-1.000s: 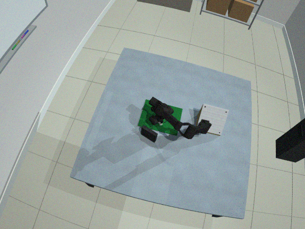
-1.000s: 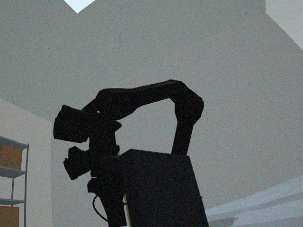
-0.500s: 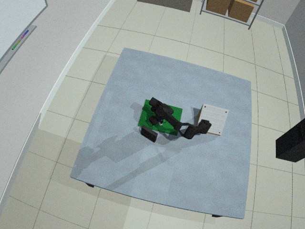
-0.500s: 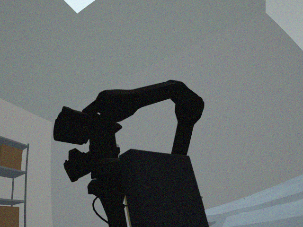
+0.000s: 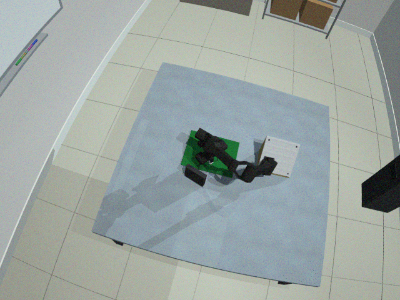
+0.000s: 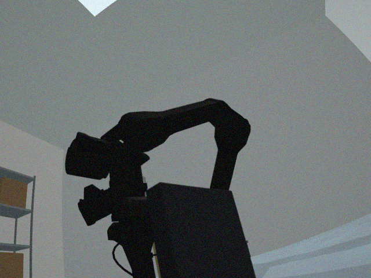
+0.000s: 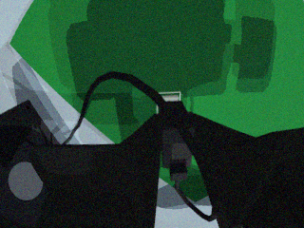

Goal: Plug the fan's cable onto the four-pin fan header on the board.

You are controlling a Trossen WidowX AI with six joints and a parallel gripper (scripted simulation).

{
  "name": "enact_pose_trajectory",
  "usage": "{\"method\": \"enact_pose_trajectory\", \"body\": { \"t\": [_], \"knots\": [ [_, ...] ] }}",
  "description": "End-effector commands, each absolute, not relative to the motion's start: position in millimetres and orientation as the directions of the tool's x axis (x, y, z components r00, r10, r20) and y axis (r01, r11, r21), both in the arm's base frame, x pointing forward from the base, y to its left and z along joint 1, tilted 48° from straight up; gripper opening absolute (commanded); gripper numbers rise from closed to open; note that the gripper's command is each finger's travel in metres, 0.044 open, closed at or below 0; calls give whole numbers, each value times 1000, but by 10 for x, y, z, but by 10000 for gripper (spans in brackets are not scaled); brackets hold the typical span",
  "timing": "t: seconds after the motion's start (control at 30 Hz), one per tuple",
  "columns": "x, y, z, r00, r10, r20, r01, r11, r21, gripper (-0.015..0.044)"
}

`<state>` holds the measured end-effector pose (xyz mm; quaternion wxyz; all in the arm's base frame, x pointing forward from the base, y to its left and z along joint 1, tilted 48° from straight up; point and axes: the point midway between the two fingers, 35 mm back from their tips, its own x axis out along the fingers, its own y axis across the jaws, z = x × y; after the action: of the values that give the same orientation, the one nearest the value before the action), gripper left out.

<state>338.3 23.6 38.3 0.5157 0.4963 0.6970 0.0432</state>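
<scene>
The green board (image 5: 230, 150) (image 7: 280, 111) lies under the arm. In the wrist view the header (image 7: 171, 96) is a small pale-rimmed rectangle, its lower part hidden by the dark plug end and fingertips. My gripper (image 7: 173, 118) is shut on the plug at the header's near edge. How deep the plug sits is hidden. The black cable (image 7: 114, 75) (image 6: 115, 257) arcs out from the fingertips to the left. A small dark connector-like piece (image 7: 179, 163) with a thin wire shows between the fingers. In the exterior view the fingertips are out of sight.
A black block (image 5: 195, 175) (image 6: 197, 227), apparently the fan, stands by the board's near edge. A white-topped box (image 5: 284, 155) stands to the right, beside the arm's base. The blue-grey table (image 5: 225, 232) carries them. A shelf rack (image 5: 295, 22) stands far back.
</scene>
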Motion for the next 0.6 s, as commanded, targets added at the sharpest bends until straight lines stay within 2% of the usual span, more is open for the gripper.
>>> {"method": "enact_pose_trajectory", "body": {
  "t": [0.0,0.57],
  "knots": [
    [3381,265,362,24,739,-674,649,501,572,0],
    [3383,336,298,24,739,-673,649,501,573,0]
  ]
}}
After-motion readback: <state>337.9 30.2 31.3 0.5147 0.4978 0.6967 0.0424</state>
